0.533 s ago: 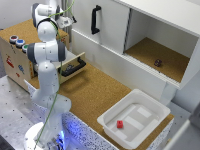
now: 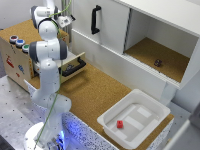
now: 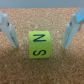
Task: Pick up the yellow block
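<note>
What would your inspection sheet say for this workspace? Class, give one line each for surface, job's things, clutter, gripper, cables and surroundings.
Surface: cork counter, brown and speckled.
Job's things: yellow block lies on the cork between the fingers, untouched, dark letters on its top face; hidden in the exterior view.
Clutter: small red block inside the white tray; small dark object in the open cupboard compartment.
Gripper: gripper open, one finger on each side of the block.
Cables: a green cable runs along the robot arm.
Surroundings: white cupboard door with black handle; wooden box with coloured buttons; open drawer.
</note>
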